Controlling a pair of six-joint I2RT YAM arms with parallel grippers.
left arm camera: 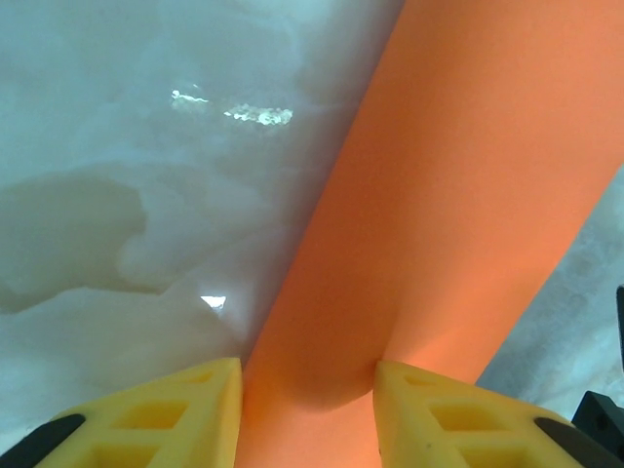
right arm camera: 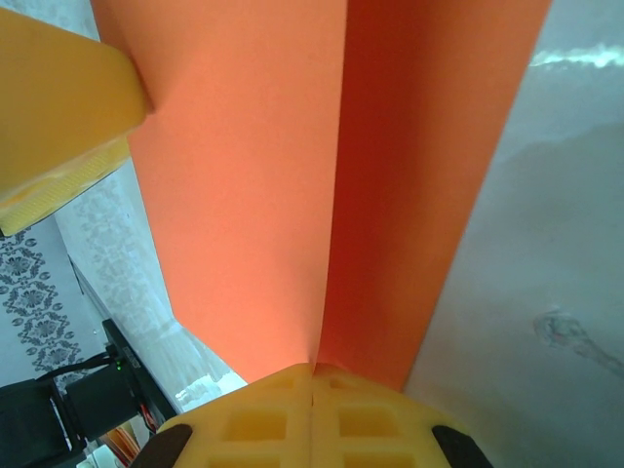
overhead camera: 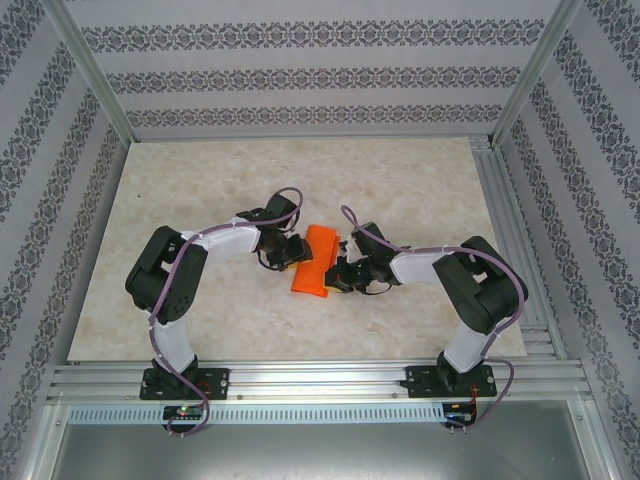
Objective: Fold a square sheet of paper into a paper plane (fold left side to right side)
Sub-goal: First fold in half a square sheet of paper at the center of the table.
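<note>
The paper plane (overhead camera: 312, 262) is not yet a dart. You have a bright orange folded strip near the middle of the surface (overhead camera: 200, 200), with the left gripper (overhead camera: 284, 250) at its 10 o'clock and the right gripper (overhead camera: 346, 274) at its 4 o'clock.

Treat it as very light, thin and floppy. It will likely bow or slide on the glossy marble-look top if you push it, and a hard pinch off the fold line will leave a stray crease. Take hold at an edge or on the crease itself, and keep one end pinned while the other is worked.

Your right wrist camera shows the right fingers (right arm camera: 263, 419) pressed together, clamped on the paper where the upper layer's free edge runs away toward 12 o'clock. It also catches a yellow finger of the other arm (right arm camera: 58, 107) at 10 o'clock.

The left wrist camera shows the left fingers (left arm camera: 185, 414) apart. The sheet passes between them as a smooth curved band with no crease visible, so I judge that end is not gripped.

The overhead view gives only the strip's outline and lie, not the crease or the grip.
</note>
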